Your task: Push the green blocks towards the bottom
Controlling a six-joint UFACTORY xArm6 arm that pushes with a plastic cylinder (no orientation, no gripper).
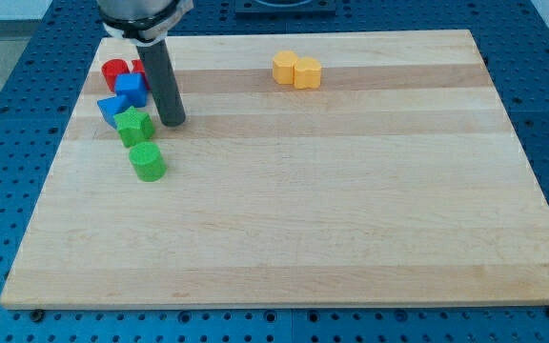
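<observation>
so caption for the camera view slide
My tip beside the green star block, green cylinder just below it.

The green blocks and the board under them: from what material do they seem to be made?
The green star-shaped block and the green round block look like matte moulded plastic: flat, even colour, no grain. The board looks like light wood with a smooth finish: lengthwise strips and fine grain show. My tip, a dark rod of unclear material, stands just to the view's right of the star.
</observation>
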